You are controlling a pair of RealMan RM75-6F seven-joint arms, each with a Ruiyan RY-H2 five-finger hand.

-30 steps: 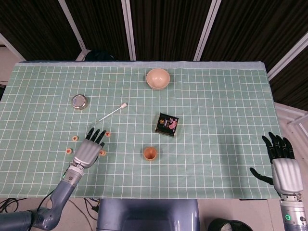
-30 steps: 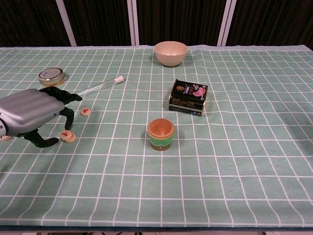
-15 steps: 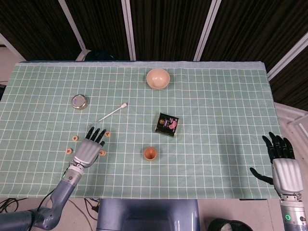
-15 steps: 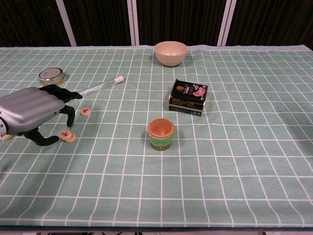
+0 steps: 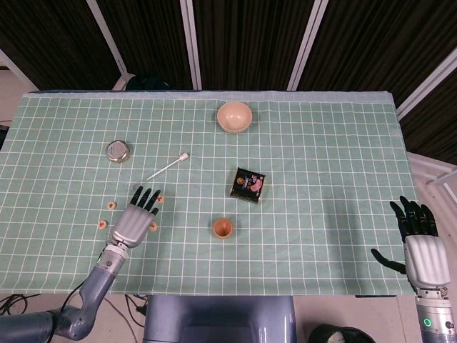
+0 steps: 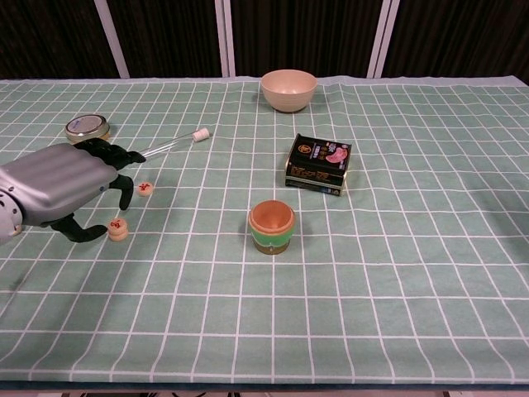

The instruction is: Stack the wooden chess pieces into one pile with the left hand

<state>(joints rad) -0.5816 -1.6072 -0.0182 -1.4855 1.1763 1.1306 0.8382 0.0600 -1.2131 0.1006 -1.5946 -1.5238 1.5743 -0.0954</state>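
Observation:
Several small round wooden chess pieces lie on the green checked cloth around my left hand (image 5: 134, 220). One piece (image 5: 159, 199) sits just beyond the fingertips, two stacked right beside the hand, and two more (image 5: 111, 205) (image 5: 103, 224) on its left. In the chest view the hand (image 6: 62, 186) hovers palm down with its fingers (image 6: 124, 184) bent toward the cloth and nothing held. There one piece (image 6: 145, 188) lies just past the fingers and two stacked next to the thumb. My right hand (image 5: 421, 246) hangs open off the table's front right corner.
A small orange cup (image 5: 223, 229) stands right of the pieces. A black packet (image 5: 247, 184) lies beyond it, and a beige bowl (image 5: 234, 116) sits at the back. A round tin (image 5: 118, 151) and a white-tipped stick (image 5: 166, 168) lie behind the left hand.
My left hand has crept a little forward and right, toward the piece past its fingertips. The right hand has not moved.

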